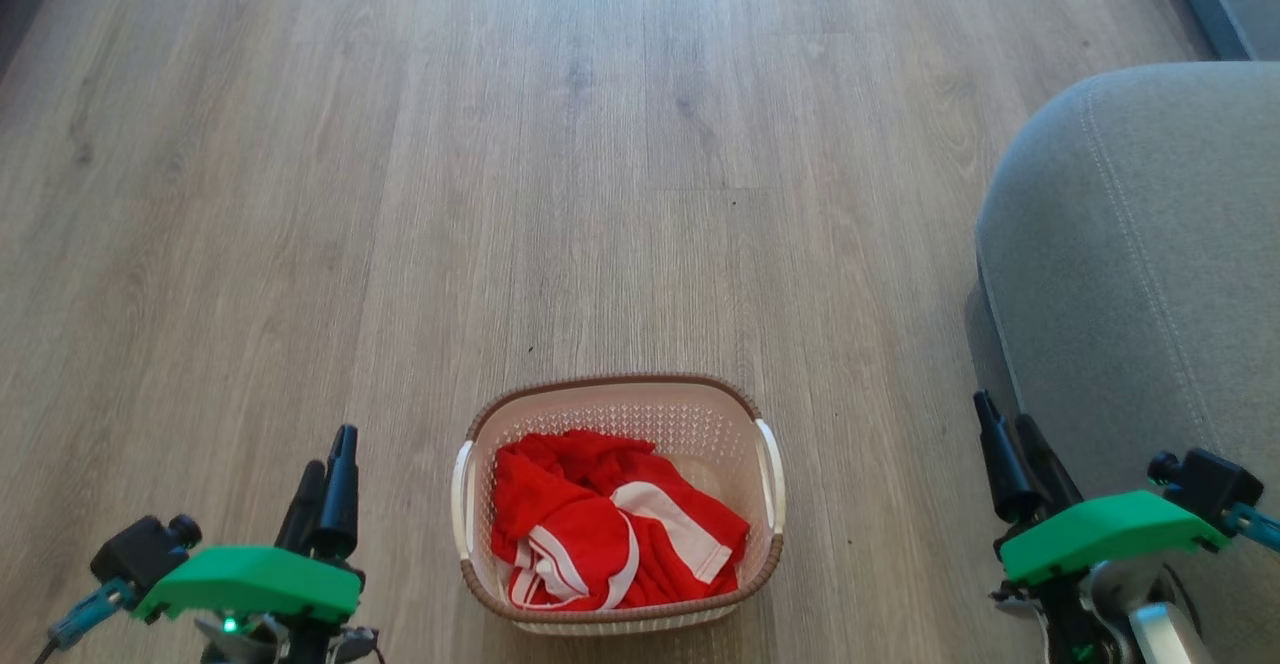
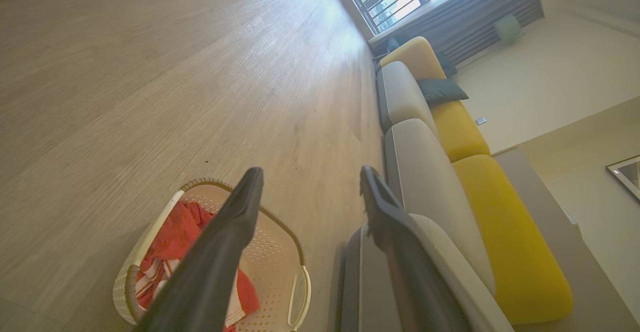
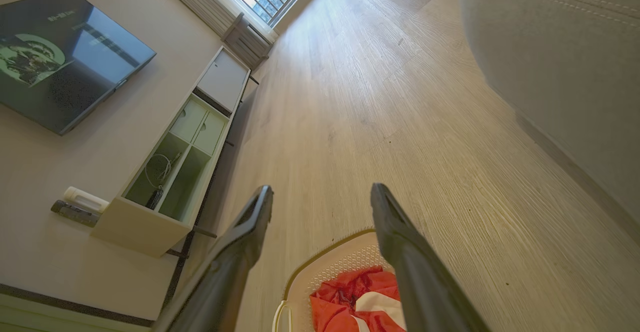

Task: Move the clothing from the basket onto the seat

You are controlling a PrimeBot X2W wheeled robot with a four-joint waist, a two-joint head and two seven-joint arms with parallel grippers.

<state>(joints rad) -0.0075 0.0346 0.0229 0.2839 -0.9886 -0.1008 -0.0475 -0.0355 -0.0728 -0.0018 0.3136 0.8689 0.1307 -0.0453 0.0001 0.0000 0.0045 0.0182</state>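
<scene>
We see the wood floor (image 1: 600, 144) first, w/ the grey seat (image 1: 1150, 264) along its right side. The basket (image 1: 620, 384) stands upright on the floor betw. our two arms, near the seat's rounded edge but apart from it. The clothing (image 1: 590, 524) lies crumpled inside it, bunched toward the near wall. Left gripper (image 2: 311, 172) and right gripper (image 3: 322, 189) hang either side of the basket, fingers spread wide, holding nothing.

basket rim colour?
Brown, woven-look, around the cream basket; clearest in the head view.
</scene>
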